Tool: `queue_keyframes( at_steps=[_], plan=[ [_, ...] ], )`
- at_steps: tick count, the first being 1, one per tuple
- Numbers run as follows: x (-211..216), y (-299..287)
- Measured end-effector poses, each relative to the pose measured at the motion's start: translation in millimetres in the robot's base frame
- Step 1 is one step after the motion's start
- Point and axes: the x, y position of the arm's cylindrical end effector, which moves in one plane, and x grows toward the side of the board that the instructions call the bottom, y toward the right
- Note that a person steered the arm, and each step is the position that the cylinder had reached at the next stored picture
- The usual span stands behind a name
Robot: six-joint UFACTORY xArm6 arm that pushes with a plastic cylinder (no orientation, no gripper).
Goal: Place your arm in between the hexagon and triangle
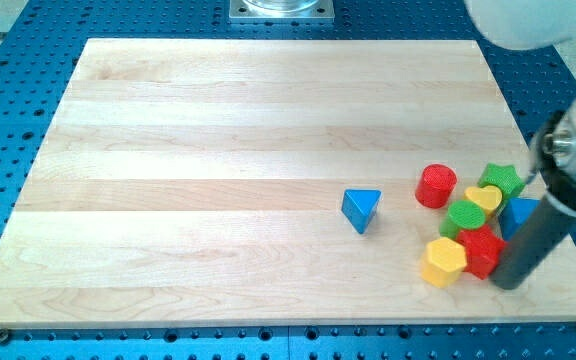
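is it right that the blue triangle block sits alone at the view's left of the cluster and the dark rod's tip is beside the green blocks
Not quite. The camera view shows the blue triangle block alone at the view's left of the cluster, but my tip is beside the red block at the cluster's lower right, not the green blocks.
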Motion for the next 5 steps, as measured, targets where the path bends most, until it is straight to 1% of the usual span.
queue_keyframes(
  at_steps=[1,3,4,5],
  plan=[
    [4,-42],
    [-4,-162],
    [-5,-194],
    [-1,-207]
  ],
)
